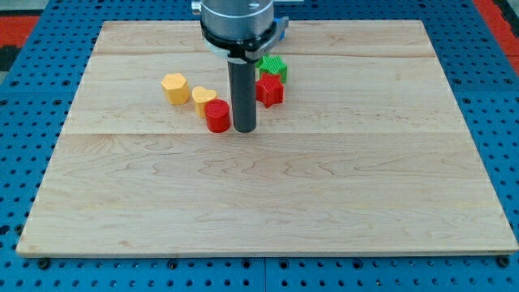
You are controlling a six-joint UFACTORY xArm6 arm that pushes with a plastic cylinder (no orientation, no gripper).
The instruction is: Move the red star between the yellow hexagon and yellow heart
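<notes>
Where pale wooden planks (268, 203) with fine grain fill the view's bottom, nothing but bare board, set on a blue pegboard (24, 122) dotted with holes. Farther up, left of centre, a red cylinder (217, 116), smooth and round-topped, just beside my tip (244, 130) on the tip's left, touching or nearly so. My gripper here: only a straight dark rod, matte and round, planted on the wood between the red cylinder and the red star (269, 90). Red star up and to the view's right of the tip, near but apart, pointed edges showing. Behind the cylinder and touching it, a yellow heart (203, 99), partly hidden. Left of that, slightly apart, a yellow hexagon (174, 88) with flat facets and a glossy top. Beyond the star, touching its upper edge, a green block (274, 66), ribbed in texture, shape unclear. At the view's top, a wide grey metal collar (237, 20) carrying the rod.
</notes>
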